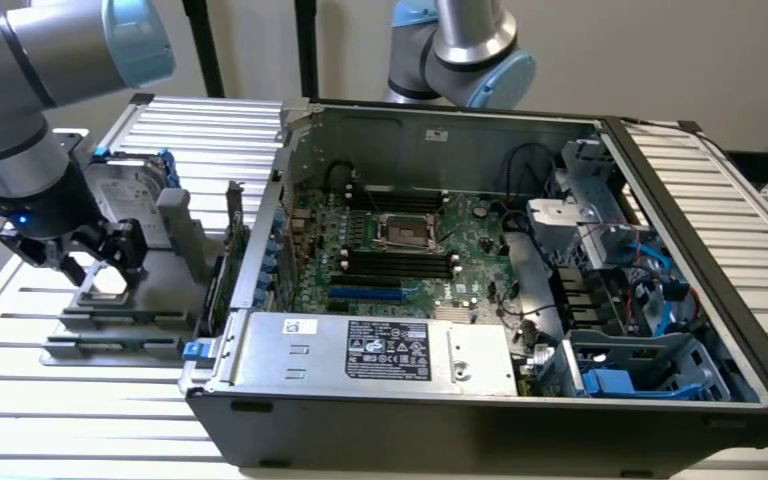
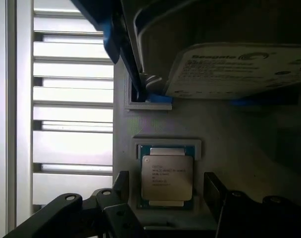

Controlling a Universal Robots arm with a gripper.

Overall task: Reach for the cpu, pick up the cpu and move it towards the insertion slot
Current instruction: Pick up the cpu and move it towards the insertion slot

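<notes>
The cpu (image 2: pixel 167 176) is a small square chip with a silver top, lying flat in a recess of a grey holder (image 1: pixel 117 325) at the exterior view's left, outside the computer case. My gripper (image 2: pixel 168 191) hovers directly over it, open, with one dark finger (image 2: pixel 122 184) on each side of the chip and not touching it. In the exterior view the gripper (image 1: pixel 88 262) hangs just above the pale cpu (image 1: pixel 104 283). The insertion slot (image 1: pixel 404 232) is the silver-framed square socket on the green board inside the open case.
An upright silver hard drive (image 2: pixel 237 69) in a blue-edged bracket stands close behind the cpu holder. The open black computer case (image 1: pixel 491 400) lies to the exterior view's right, with a power supply (image 1: pixel 377 350) along its front. A second arm (image 1: pixel 458 50) stands behind the case.
</notes>
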